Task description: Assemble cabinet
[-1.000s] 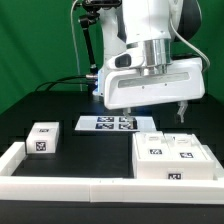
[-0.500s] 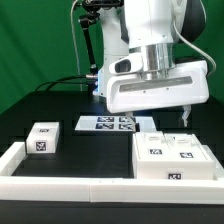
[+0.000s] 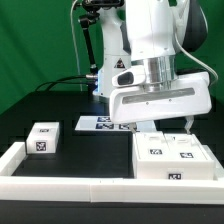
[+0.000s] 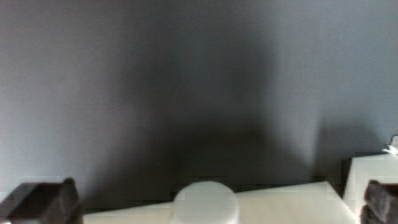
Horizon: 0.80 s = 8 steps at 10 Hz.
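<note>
Pincer state: the pincer (image 4: 208, 192) is released; its two dark fingers (image 4: 39, 198) stand far apart at opposite edges of the wrist view and clamp nothing.
Pincer position: it hangs from the arm (image 3: 150, 40) above the back part of the cabinet body (image 3: 175, 165). In the exterior view both finger tips show just over that body's rear edge.
Between the fingers: a blurred white rounded shape (image 4: 205, 205) sits low in the wrist view. It is probably part of the cabinet, though the blur leaves that unsure.
Cabinet body, look: a large, low white plastic box with thin seams across its top. Two black-and-white square tags sit on the top face and one on the front face.
Cabinet body, place: it is on the black worktop (image 3: 90, 150) at the exterior view's right, with its front close against the border rail (image 3: 70, 187).
Drawer block, look: the drawer block (image 3: 42, 138) is a small white cube-like piece with one tag on top and one on the front.
Drawer block, place: it stands at the exterior view's left, well apart from the cabinet body and near the rail's left corner.
Marker board: the marker board (image 3: 100, 124) lies flat on the worktop behind both parts, partly covered by the arm's white housing.
Backdrop: a green backdrop (image 3: 35, 45) stands behind the worktop.
</note>
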Available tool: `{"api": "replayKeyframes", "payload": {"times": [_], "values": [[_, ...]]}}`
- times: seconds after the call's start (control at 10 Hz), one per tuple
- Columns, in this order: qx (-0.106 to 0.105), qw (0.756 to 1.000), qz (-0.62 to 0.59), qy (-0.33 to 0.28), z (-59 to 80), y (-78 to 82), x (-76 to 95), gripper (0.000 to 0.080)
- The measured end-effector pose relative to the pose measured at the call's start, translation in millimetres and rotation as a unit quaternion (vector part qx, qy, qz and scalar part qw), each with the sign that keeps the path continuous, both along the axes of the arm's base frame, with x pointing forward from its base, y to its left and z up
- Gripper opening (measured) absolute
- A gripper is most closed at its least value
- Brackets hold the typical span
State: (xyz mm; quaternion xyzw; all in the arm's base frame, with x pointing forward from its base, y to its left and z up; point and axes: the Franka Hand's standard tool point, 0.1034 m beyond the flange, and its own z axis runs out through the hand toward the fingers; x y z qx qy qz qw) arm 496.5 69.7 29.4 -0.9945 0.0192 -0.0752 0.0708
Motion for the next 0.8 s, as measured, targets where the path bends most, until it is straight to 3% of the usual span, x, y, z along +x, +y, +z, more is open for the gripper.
{"api": "replayKeyframes", "payload": {"times": [0.2,0.4,0.8], "values": [[0.0,1.0,0.001,-0.002,-1.6,0.4,-0.1,0.0797],[0.003,1.0,0.001,-0.005,-17.7,4.5,-0.4,0.0797],[0.002,1.0,0.004,-0.017,-23.4,0.6,7.3,0.0797]]}}
